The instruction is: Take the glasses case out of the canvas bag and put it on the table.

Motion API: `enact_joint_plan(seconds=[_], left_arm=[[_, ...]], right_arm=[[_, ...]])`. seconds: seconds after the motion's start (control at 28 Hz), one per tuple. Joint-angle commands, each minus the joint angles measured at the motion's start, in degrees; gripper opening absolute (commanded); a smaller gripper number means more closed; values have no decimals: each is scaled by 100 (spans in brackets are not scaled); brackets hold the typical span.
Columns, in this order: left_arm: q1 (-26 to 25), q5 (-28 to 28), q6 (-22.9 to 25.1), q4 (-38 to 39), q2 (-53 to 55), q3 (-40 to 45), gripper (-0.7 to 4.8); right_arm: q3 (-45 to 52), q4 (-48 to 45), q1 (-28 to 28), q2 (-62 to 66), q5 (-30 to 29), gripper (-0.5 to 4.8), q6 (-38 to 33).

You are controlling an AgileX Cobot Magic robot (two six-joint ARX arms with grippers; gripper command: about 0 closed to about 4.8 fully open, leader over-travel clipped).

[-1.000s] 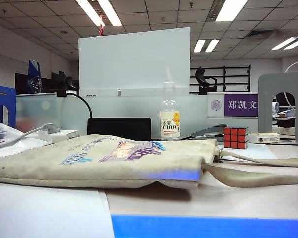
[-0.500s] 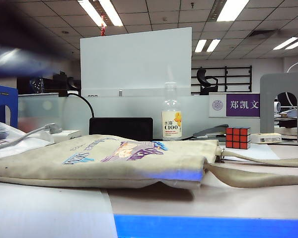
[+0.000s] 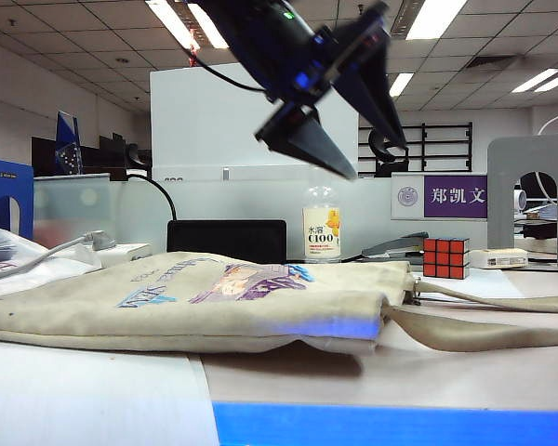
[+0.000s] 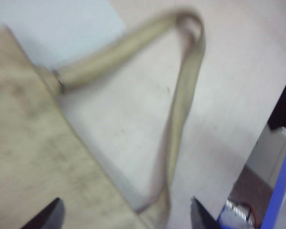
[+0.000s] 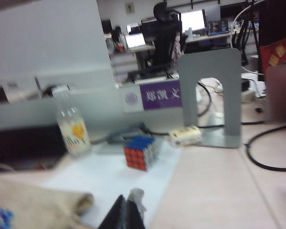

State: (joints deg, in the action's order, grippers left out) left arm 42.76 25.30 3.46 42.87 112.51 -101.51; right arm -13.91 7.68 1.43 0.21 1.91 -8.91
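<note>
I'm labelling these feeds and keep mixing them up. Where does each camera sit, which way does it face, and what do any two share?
Exterior view: low at the table's front edge, facing across the canvas bag; the left end effector hangs open above it.
Left wrist view: looks down on the bag's corner and strap; open fingertips show.
Right wrist view: raised above the table, facing the Rubik's cube and bottle; the shut right end effector shows.
Shared: exterior and right wrist views both show cube, bottle and bag.

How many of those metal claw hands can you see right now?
2. The open left gripper hangs above the beige canvas bag; the shut right gripper is raised higher, facing the red Rubik's cube.
</note>
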Motion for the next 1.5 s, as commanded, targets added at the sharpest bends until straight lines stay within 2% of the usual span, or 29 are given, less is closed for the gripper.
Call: enact_joint_plan(seconds=[0.04,0.21,0.36,0.5,0.61,0.68,0.82,0.93,1.25,1.39,1.5], left_arm=[[289,225,236,638,361,-295,344],[879,221,424,758,702,-293,345],[1202,-356,472,490,999,-295,346],[1226,-588,466,278,1355,-299,346],[1215,-1025,450,236,1683,-356,346],[1196,-1266,415,223,1862,-417,350],[1150,-1209,295,98,2057,-723,350],[1176,-1226,304,-267,2063,-997,350],[1263,-1480,203,-944,2087,-2522,350],[1239,-1408,9,-1167,2269,-2614,350],[1241,-1121,-31,-887,2553,-2614,350]], right_arm=[[-219,752,0,-13,306,-1,315],[-468,1176,-2,-11,549,-1,516],[-496,1200,0,-11,584,-1,505],[-496,1224,0,-11,544,-1,442],[-496,1220,2,-11,490,-1,431],[-496,1220,0,-11,256,-1,417],[-496,1226,2,-11,48,-1,415],[-496,1231,2,-11,48,-1,411],[-719,1316,17,-11,50,-1,293],[-748,1335,162,-11,94,-1,319],[-752,1351,251,-11,101,-1,529]])
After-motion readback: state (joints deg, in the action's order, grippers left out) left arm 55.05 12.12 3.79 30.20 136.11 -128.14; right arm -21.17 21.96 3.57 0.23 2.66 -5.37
